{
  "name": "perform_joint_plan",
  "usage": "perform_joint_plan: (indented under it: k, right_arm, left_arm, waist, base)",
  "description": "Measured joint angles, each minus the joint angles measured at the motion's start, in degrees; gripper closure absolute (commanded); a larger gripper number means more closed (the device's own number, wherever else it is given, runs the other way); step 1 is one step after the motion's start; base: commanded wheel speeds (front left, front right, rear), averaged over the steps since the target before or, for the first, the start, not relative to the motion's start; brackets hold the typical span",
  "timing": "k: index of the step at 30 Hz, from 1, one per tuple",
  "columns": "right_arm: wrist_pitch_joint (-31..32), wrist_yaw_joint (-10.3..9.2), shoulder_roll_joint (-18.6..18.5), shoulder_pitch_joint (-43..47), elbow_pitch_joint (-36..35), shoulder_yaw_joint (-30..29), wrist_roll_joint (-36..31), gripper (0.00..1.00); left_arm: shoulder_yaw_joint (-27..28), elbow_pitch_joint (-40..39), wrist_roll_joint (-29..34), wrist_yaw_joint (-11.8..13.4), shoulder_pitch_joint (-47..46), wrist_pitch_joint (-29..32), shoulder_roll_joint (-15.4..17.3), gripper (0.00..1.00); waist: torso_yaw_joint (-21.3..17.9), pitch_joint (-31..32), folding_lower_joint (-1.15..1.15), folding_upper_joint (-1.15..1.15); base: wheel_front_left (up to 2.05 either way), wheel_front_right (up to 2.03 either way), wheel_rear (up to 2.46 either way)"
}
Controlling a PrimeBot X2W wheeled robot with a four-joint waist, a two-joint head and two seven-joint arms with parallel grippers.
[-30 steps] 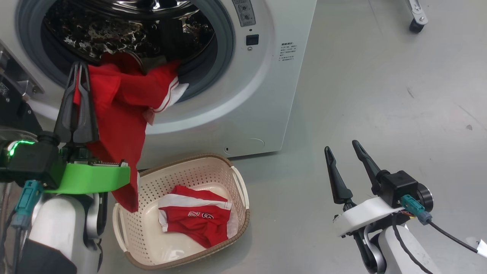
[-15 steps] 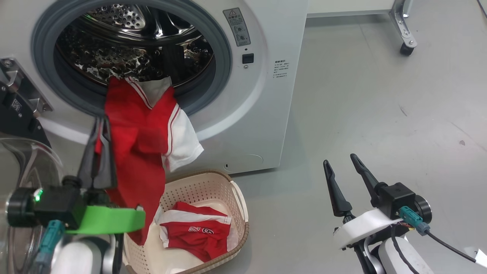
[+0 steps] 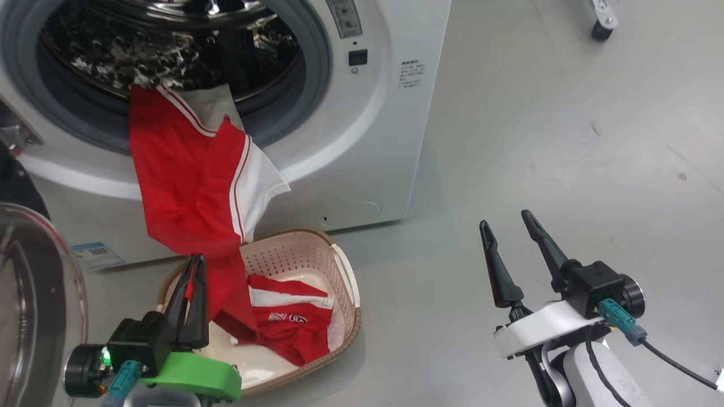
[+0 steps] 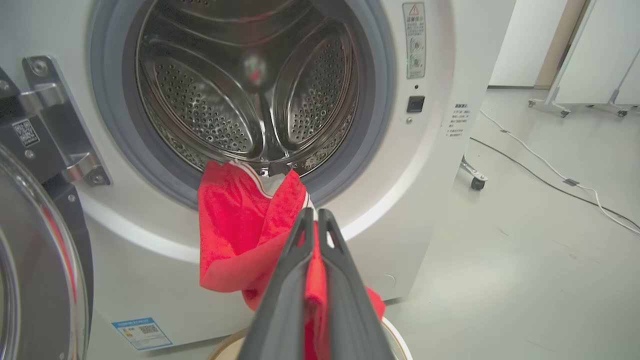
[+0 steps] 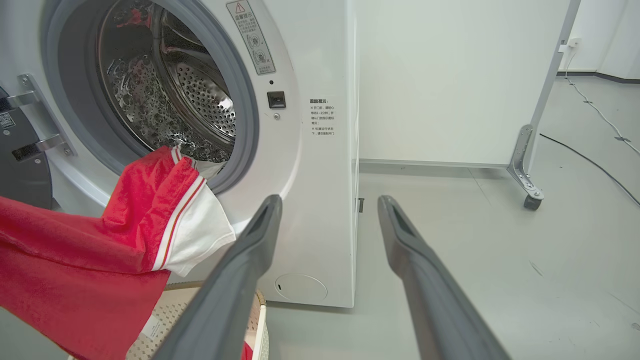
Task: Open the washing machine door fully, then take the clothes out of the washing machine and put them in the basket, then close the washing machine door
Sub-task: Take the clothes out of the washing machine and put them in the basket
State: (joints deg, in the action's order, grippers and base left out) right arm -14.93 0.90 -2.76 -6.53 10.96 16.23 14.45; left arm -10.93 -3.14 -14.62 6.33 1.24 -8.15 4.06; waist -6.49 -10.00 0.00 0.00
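The white washing machine [image 3: 390, 113] stands with its door [image 3: 34, 305] swung open at the lower left. A red garment with white trim [image 3: 192, 186] hangs from the drum lip over the front, down toward the cream basket [image 3: 345, 271]. My left gripper [image 3: 191, 270] is shut on the garment's lower part, just above the basket's left side; the left wrist view shows red cloth between its fingers [image 4: 295, 270]. A second red garment with white lettering [image 3: 288, 325] lies in the basket. My right gripper [image 3: 512, 232] stands open over bare floor to the right, holding nothing.
Grey floor [image 3: 565, 141] spreads right of the washer. A wheeled frame leg [image 3: 600, 22] stands at the far right, with cables [image 4: 550, 165] on the floor beyond. The door hinge bracket [image 4: 60, 125] juts from the washer's left side.
My left gripper has come down and toward me with the red garment, from drum-lip height to just over the basket, drawing more cloth out. The head camera shifted. The right gripper kept still.
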Motion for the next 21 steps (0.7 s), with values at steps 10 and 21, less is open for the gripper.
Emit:
perform_joint_plan:
  k: [10, 21]
  right_arm:
    - [0.0, -0.38, 0.0, -1.98, -2.96, -0.15, 0.0, 0.0]
    - [0.0, -0.63, 0.0, -5.6, -5.88, 0.47, 0.63, 0.0]
  left_arm:
    - [0.19, 10.56, -2.08, 0.0, -2.37, -0.52, -0.15, 1.0]
    - [3.74, 24.13, -4.05, -0.15, -12.99, -0.07, -0.03, 1.0]
  waist:
    - [-1.96, -7.15, 0.0, 0.0]
    - [-5.14, -15.75, 0.0, 0.0]
  base:
    - [0.0, 0.0, 0.0]
    - [0.0, 0.0, 0.0]
